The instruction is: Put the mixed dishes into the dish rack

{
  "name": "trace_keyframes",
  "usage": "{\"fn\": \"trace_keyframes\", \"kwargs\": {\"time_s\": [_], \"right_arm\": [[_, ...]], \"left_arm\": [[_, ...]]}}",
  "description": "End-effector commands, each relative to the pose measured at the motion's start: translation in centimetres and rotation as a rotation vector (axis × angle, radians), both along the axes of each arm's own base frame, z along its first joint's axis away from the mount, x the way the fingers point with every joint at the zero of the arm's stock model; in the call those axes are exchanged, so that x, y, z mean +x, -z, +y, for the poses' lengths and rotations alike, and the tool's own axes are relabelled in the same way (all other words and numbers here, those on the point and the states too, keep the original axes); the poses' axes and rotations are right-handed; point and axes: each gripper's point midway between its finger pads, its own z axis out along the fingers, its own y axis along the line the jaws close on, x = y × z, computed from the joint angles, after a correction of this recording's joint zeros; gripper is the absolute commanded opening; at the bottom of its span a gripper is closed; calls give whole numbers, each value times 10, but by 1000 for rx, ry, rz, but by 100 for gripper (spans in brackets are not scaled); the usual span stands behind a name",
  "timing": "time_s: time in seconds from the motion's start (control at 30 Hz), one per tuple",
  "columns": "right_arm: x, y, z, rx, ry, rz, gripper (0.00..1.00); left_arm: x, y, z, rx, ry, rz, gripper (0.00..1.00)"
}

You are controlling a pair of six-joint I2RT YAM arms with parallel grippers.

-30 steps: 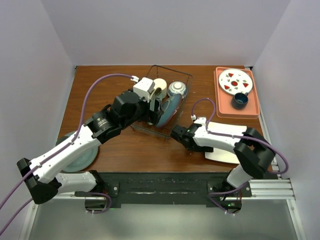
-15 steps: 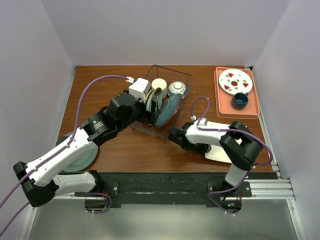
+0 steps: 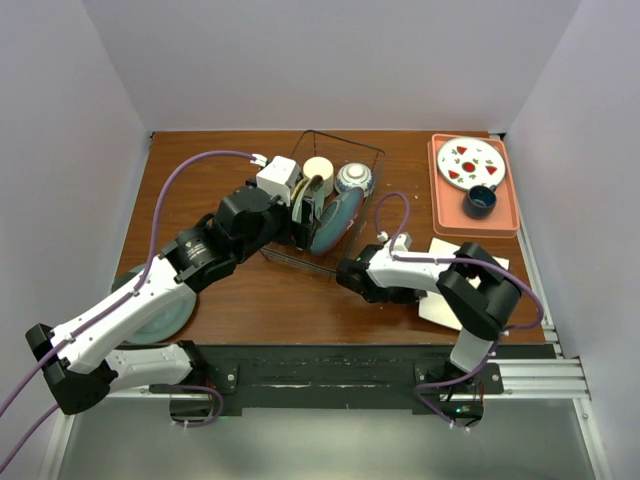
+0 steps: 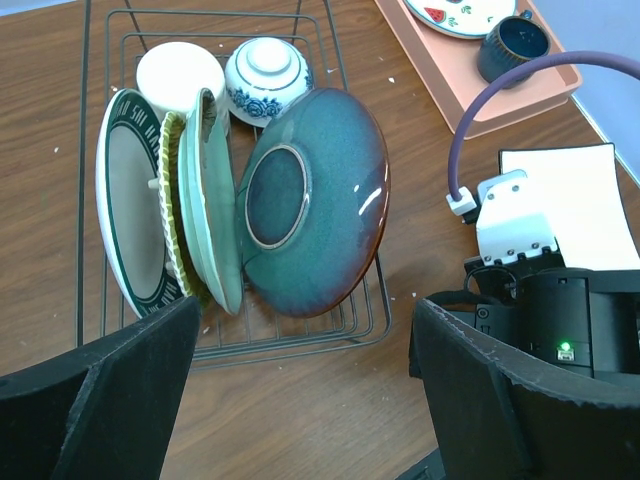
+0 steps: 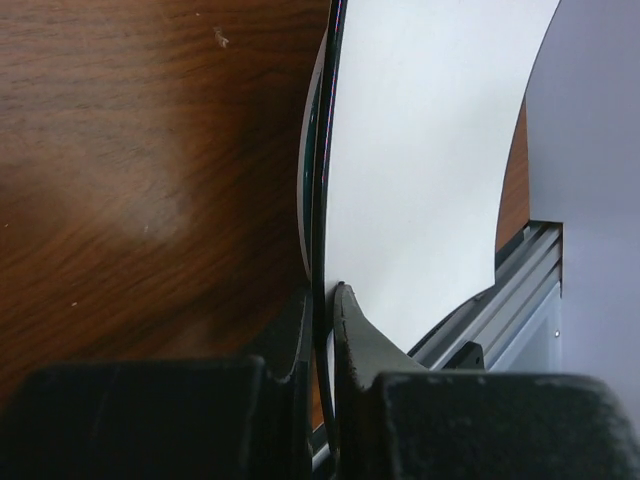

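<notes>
White on brown wood, the white square plate (image 5: pixel 420 150) was near the desk's near right corner, its rim pinched edge-on between the clenched fingers of the right gripper (image 5: pixel 322 300). The dish rack (image 4: pixel 300 340) lay to its far left, mid-desk, beneath the left gripper (image 4: pixel 305 400), whose jaws gaped empty.

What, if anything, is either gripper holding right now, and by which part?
The right gripper is shut on the white square plate, pinching its thin edge between both fingers. The left gripper is open and holds nothing.
</notes>
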Motion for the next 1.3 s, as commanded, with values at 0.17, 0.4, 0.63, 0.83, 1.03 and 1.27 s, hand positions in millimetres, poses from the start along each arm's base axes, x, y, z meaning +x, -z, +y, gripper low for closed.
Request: {"fn": "trace_keyframes", "kwargs": {"time_s": [0.17,0.4,0.63,0.83,1.03,1.27], "right_arm": [[28,-41,62,320,-56,-186,0],[32,-82,83,514,-106,-242,0],[32,-125,92,669,-153,-322,0],[34,-148,89,695,-156,-368,0],[35,-167,82,690,-155,-409,0],[35,-191,75,707,-161,-466,0]], "left_arm": [[-2,0,2,-40,-19,5,93],[-9,15,5,-49,-17,40,93],[-21,26,-6,-82,62,67,92],[-28,41,-21,-95,149,96,91],[-33,42,-35,-125,219,94,91],[-40,58,-51,-182,318,58,89]]}}
